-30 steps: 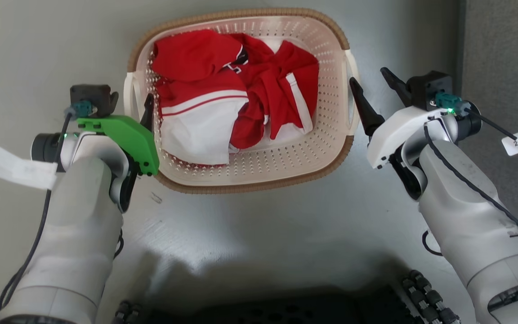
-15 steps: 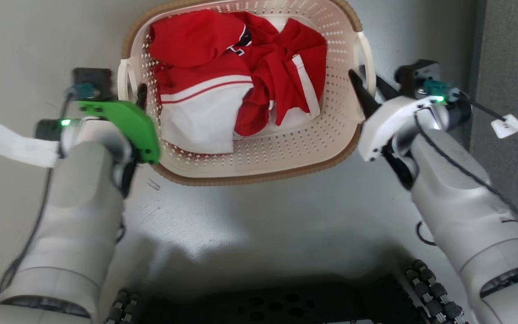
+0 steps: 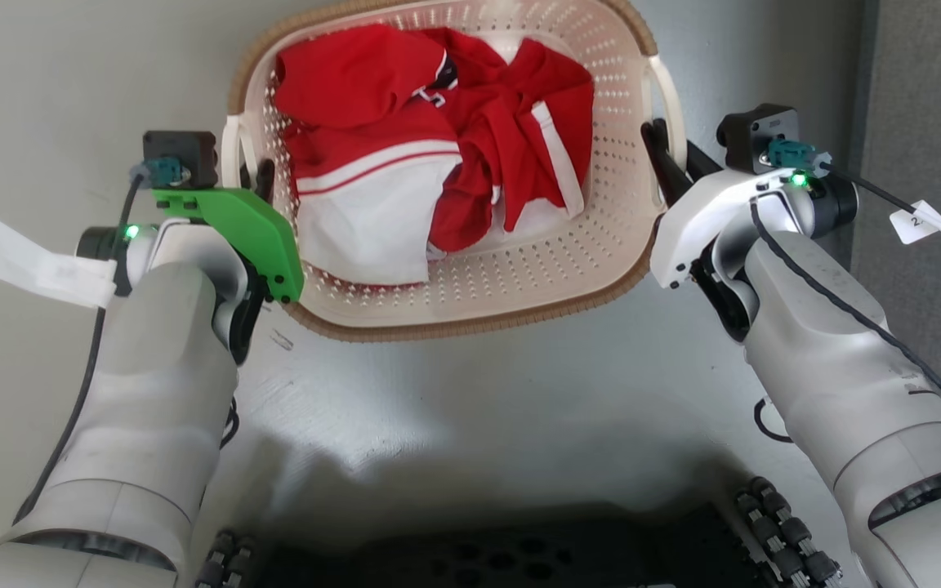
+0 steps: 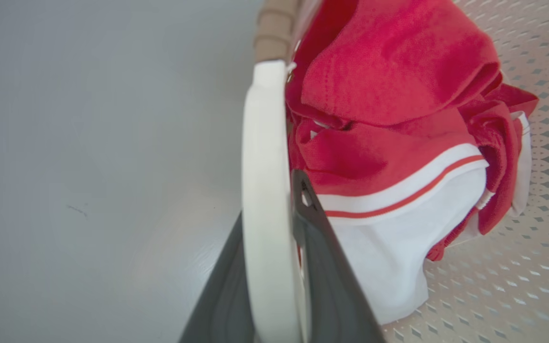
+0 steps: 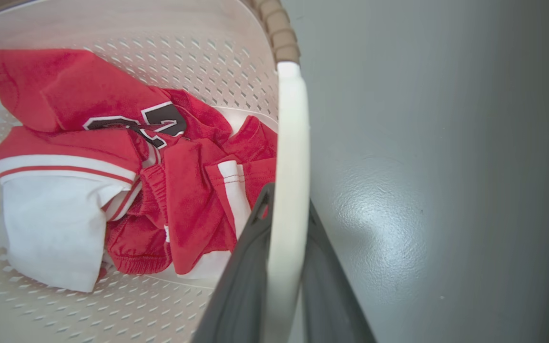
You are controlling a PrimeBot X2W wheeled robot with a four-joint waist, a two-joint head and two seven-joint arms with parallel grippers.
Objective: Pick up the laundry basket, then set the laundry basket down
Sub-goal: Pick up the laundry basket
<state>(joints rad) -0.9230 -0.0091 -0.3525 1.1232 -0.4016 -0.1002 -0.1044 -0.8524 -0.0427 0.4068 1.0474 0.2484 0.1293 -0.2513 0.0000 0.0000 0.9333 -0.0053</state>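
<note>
The laundry basket (image 3: 470,329) is cream perforated plastic with a brown woven rim and holds red and white clothes (image 3: 438,147). It sits between my two arms at the top of the head view. My left gripper (image 3: 251,173) is shut on the basket's white left handle (image 3: 231,159). My right gripper (image 3: 666,143) is shut on the white right handle (image 3: 668,90). In the left wrist view the left gripper (image 4: 274,200) has the handle (image 4: 265,143) pinched between its dark fingers. The right wrist view shows the right gripper (image 5: 288,197) clamped on its handle (image 5: 291,133). I cannot tell whether the basket is off the floor.
Smooth grey floor (image 3: 479,425) surrounds the basket. A darker grey surface (image 3: 928,82) runs along the right edge. My dark wheeled base (image 3: 519,559) fills the bottom. A white tag (image 3: 29,261) hangs off the left wrist cable, another tag (image 3: 918,219) off the right.
The right gripper moved in from beside the basket and shut on the right handle. The left gripper shut on the left handle. The head view shifted and the basket now sits higher in it.
</note>
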